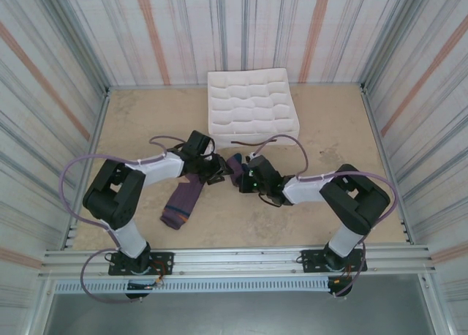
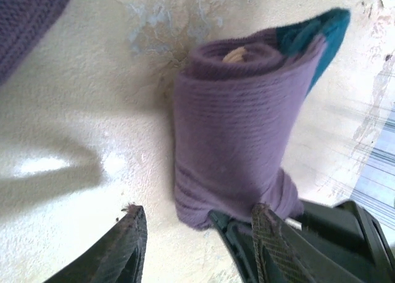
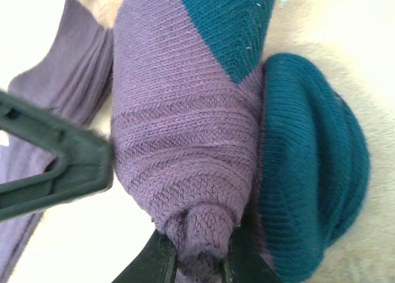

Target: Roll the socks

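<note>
On the tan tabletop [image 1: 329, 130], the right gripper [image 3: 197, 253] pinches one end of the rolled purple knit sock with teal heel patch [image 3: 185, 141]; the left gripper [image 2: 196, 218] stands spread beside it. Such a small pinch, I'd fear the roll springing loose

— The left arm [image 1: 117, 192] and right arm [image 1: 355, 200]?
— Black joints, white shells, a purple cable [image 1: 64, 175] off each; black base plates [image 1: 142, 263] bolted onto the metal rail [image 1: 234, 256]. Left gripper [image 2: 197, 212]: dark textured fingers [image 2: 126, 249].
</note>
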